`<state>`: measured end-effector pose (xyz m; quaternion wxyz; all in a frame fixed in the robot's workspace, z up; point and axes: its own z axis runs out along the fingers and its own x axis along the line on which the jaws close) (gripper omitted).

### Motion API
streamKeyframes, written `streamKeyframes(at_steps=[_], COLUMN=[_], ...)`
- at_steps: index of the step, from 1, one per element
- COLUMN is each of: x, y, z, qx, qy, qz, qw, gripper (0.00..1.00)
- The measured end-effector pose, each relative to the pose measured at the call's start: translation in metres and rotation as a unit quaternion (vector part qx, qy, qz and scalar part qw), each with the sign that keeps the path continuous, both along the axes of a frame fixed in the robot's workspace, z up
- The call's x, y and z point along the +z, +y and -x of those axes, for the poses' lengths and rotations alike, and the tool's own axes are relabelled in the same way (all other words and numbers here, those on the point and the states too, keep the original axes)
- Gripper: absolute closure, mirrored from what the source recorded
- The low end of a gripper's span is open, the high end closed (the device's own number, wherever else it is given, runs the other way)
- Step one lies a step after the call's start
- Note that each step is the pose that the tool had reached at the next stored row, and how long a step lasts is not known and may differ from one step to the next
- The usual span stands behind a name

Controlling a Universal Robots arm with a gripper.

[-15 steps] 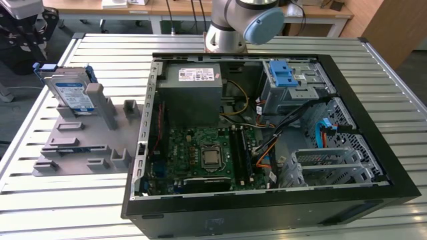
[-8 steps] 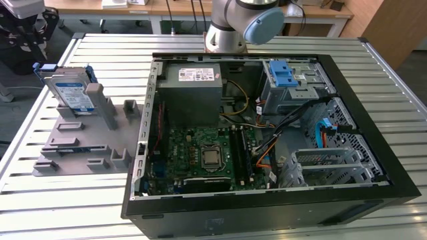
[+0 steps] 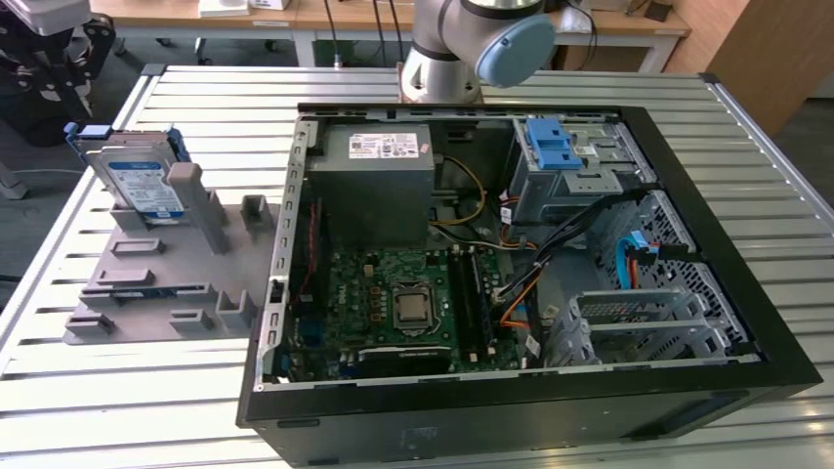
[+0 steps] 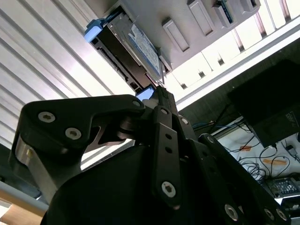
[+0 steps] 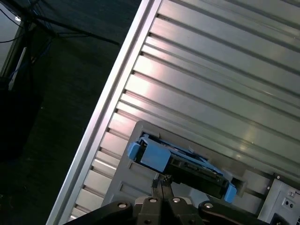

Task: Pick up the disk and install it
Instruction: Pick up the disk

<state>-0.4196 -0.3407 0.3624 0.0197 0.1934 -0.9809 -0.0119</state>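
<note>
The disk [image 3: 137,176] is a silver hard drive with a white-and-blue label and blue rails. It stands on edge at the far end of a grey holder [image 3: 156,283], at the exterior view's left. Both wrist views look at the disk [image 5: 183,161] [image 4: 131,47] from a distance. My gripper [image 5: 161,179] [image 4: 159,91] hangs in the air apart from the disk, aimed towards it. Its two black fingers are pressed together, shut on nothing.
An open black computer case [image 3: 729,244] lies on the slatted metal table [image 3: 144,391]. Inside it are a grey power-supply box [image 3: 378,171], a motherboard [image 3: 404,303], a blue latch piece [image 3: 554,147] on a drive bay, and a metal drive cage [image 3: 639,322]. The arm's base [image 3: 456,49] stands behind the case.
</note>
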Motion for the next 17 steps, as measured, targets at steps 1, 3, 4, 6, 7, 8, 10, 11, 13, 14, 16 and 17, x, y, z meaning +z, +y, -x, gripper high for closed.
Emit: streamKeyframes(at_steps=[1,3,4,6,7,8,10,11,13,14,16,17], x=[0.0,0.0,0.0,0.0,0.0,0.0,0.0,0.0,0.0,0.0,0.0,0.0], y=[0.0,0.0,0.0,0.0,0.0,0.0,0.0,0.0,0.0,0.0,0.0,0.0], z=[0.0,0.0,0.0,0.0,0.0,0.0,0.0,0.0,0.0,0.0,0.0,0.0], qx=[0.002,0.006,0.008,0.012,0.014,0.016,0.02,0.022,0.026,0.028,0.032,0.034], qy=[0.0,0.0,0.0,0.0,0.0,0.0,0.0,0.0,0.0,0.0,0.0,0.0], qz=[0.0,0.0,0.0,0.0,0.0,0.0,0.0,0.0,0.0,0.0,0.0,0.0], qw=[1.0,1.0,1.0,0.9999,0.9999,0.9999,0.9998,0.9998,0.9997,0.9996,0.9995,0.9994], gripper=[0.89,0.89,0.89,0.89,0.89,0.89,0.89,0.89,0.89,0.89,0.89,0.89])
